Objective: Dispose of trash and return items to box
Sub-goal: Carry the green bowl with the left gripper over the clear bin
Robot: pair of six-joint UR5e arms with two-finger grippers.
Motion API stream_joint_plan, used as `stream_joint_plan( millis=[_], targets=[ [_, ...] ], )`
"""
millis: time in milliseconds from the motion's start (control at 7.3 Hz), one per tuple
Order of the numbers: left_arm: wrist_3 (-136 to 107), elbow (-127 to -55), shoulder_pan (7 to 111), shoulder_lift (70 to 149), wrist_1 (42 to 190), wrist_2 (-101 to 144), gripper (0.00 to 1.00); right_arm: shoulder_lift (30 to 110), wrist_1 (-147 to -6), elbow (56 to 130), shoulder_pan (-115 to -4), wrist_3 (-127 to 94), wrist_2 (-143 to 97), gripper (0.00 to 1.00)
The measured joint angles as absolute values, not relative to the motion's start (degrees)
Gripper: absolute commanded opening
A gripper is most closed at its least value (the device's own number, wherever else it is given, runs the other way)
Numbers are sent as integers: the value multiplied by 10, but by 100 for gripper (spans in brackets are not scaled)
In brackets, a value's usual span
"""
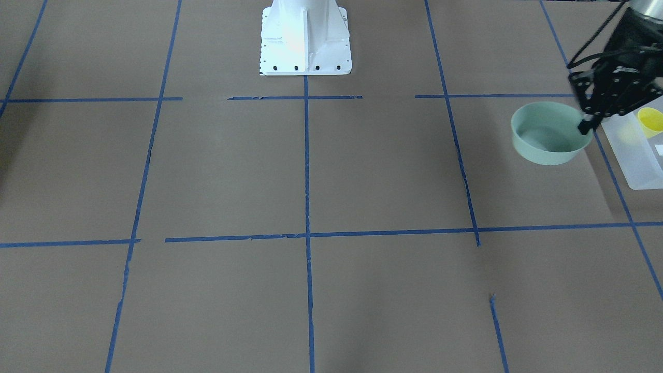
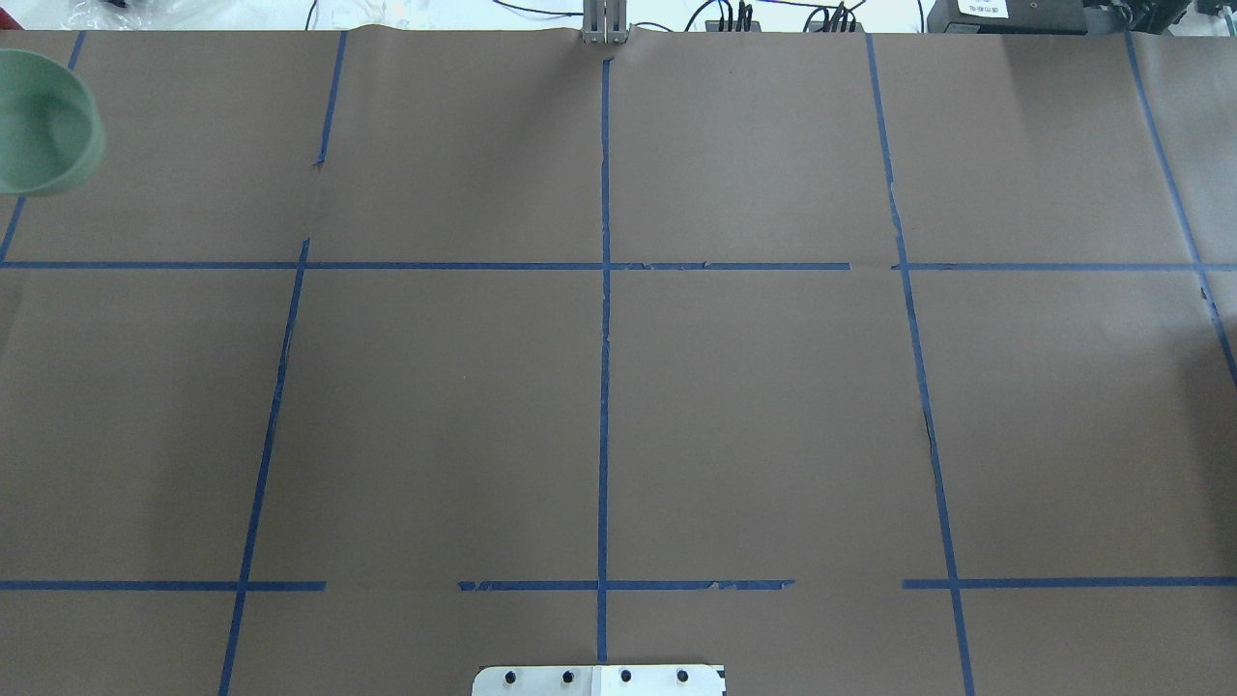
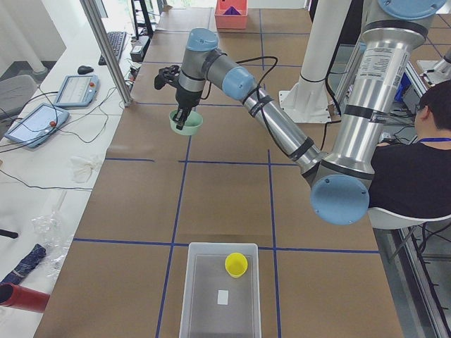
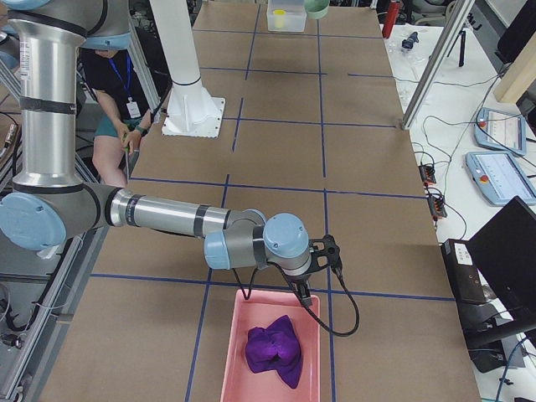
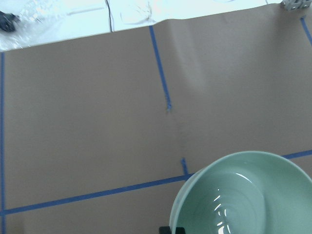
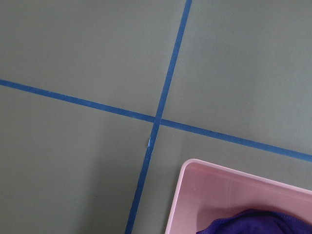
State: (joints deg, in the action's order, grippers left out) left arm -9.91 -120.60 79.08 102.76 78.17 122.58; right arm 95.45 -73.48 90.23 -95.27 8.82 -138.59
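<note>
Round pale mint-green plastic bowl [image 1: 544, 139], rim pinched by left gripper [image 1: 586, 127]: carry level over translucent frosted-white bin [image 1: 634, 161], release low.

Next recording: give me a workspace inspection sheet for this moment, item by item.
Surface: brown paper-covered table with a blue tape grid.
Job's things: the round mint-green plastic bowl is not in the bin. The small yellow plastic cup is in the translucent white plastic bin.
Clutter: a purple cloth lies in a pink plastic tray.
Grippers: the left gripper pinches the bowl's rim. The right gripper is over the tray's edge, jaw state unclear.
Cables: a black cable loops off the right wrist. Plugged leads sit at the far table edge.
Surroundings: a seated operator, teach pendants and the white robot base.
</note>
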Motion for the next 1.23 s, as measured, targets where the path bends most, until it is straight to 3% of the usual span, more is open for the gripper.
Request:
stream_joint_plan(
  millis=[548, 822, 1233],
  targets=[
    [327, -974, 1011, 1020, 780, 1232, 0, 957, -720, 902, -952, 86, -1388, 100],
    [431, -853, 1069, 982, 880, 1243, 0, 958, -713, 902, -948, 85, -1389, 100],
    [402, -802, 1081, 841, 1092, 1296, 0, 958, -711, 903, -941, 86, -1389, 100]
  ],
)
